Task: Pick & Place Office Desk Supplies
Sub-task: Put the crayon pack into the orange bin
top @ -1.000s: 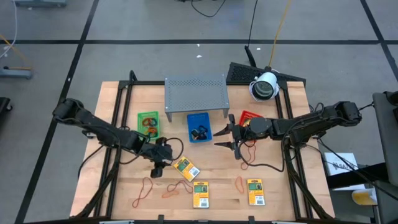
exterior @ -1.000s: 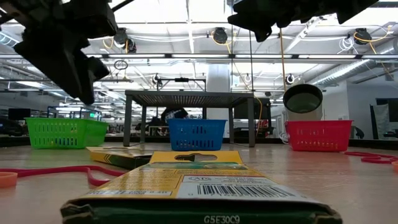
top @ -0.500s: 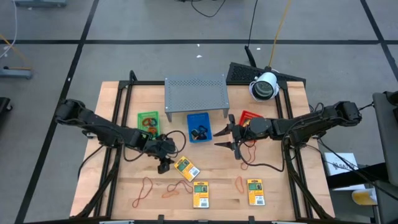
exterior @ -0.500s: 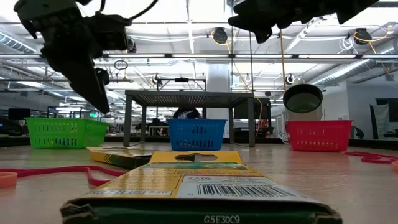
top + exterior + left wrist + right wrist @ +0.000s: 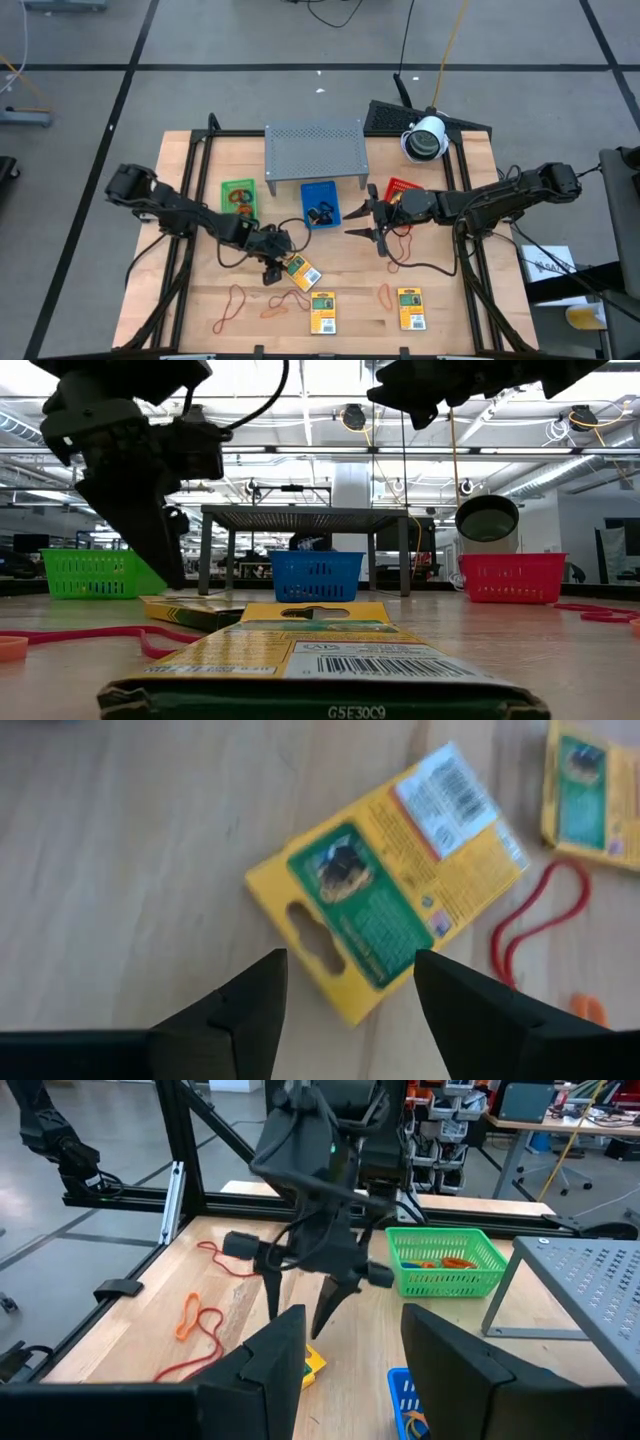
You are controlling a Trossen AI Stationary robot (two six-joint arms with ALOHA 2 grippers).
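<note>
One yellow packet (image 5: 390, 910) lies just beyond the left gripper (image 5: 350, 990) (fingers spread, holding nothing).

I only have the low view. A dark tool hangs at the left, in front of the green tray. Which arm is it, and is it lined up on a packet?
Observer: It's the left tool, open. Its wrist view shows the tilted yellow packet straddled by the two fingers at the end with the hang hole.
Operator: Anything close enough to get caught?
Observer: A red rubber-band loop lies by the packet's far corner, outside the fingers.
Operator: And the other arm?
Observer: The right tool is open and empty, just right of the blue tray in the high view.
</note>
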